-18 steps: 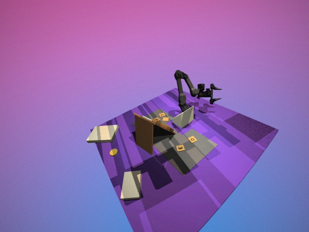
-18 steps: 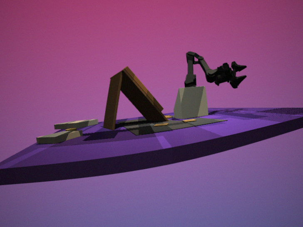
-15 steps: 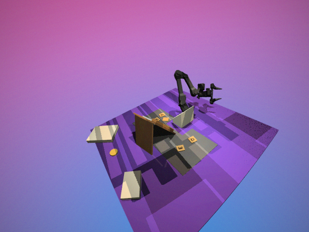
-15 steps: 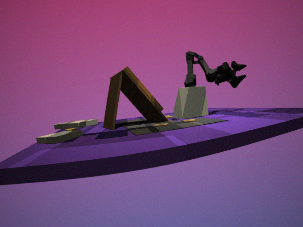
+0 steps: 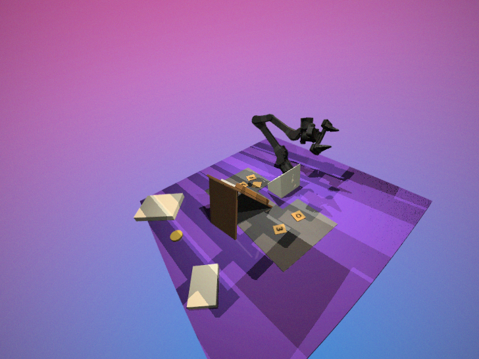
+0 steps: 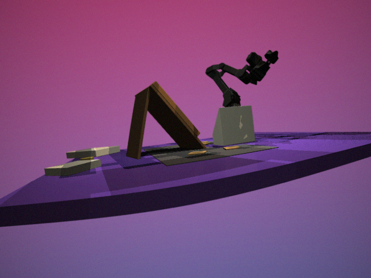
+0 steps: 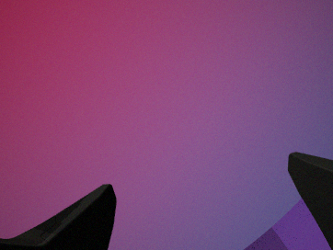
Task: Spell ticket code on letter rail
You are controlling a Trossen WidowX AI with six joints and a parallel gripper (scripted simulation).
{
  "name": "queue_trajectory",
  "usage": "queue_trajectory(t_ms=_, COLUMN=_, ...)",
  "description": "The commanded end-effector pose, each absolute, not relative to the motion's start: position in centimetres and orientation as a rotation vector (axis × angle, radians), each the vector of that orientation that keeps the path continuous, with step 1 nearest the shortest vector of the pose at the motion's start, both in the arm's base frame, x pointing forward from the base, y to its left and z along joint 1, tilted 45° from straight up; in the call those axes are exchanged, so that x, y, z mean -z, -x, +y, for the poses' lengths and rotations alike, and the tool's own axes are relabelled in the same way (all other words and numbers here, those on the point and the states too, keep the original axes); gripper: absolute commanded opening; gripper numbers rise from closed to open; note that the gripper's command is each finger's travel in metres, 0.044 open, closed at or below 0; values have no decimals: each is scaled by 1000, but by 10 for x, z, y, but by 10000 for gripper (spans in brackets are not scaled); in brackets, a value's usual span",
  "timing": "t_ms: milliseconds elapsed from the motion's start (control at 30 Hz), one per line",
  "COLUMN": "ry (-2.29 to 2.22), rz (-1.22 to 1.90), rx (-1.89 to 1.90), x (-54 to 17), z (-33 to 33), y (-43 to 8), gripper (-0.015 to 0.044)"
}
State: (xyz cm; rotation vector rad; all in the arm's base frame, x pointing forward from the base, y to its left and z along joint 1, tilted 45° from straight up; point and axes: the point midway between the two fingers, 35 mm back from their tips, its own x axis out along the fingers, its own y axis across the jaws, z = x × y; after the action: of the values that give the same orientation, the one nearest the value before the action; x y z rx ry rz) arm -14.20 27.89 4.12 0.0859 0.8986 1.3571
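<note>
The brown board (image 5: pixel 223 208) (image 6: pixel 176 118) leans like an easel, mostly back to the top and exterior views; its rail's contents cannot be read. A tile marked 3 (image 5: pixel 279 228) (image 6: pixel 196 153) and a tile marked 0 (image 5: pixel 297 215) (image 6: pixel 231 147) lie on the near grey mat (image 5: pixel 284 260) (image 6: pixel 170 161). Beyond the board are a tile (image 5: pixel 251 177), a second tile (image 5: pixel 257 184) and a third, partly hidden tile (image 5: pixel 243 184). No ticket code is readable. My gripper (image 5: pixel 333 138) (image 7: pixel 203 180) is open and empty, raised high above the counter and away from the tiles.
A pale grey wedge-shaped block (image 5: pixel 284 182) (image 6: pixel 235 127) stands between the arm base and the near mat. Two pale slabs, one farther (image 5: pixel 159 206) and one nearer (image 5: pixel 203 285), lie near the counter's left edge, with a yellow disc (image 5: pixel 176 235) between them.
</note>
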Motion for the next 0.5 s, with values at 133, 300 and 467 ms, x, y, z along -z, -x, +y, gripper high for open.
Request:
queue_trajectory(t_ms=133, ry=94, rz=614, rx=-1103, x=-68, z=286, y=9, gripper=440)
queue_trajectory(t_ms=300, ry=232, rz=503, rx=-929, x=-81, z=262, y=-63, gripper=440)
queue_trajectory(t_ms=467, ry=387, rz=438, rx=-745, x=-90, z=220, y=-122, gripper=440)
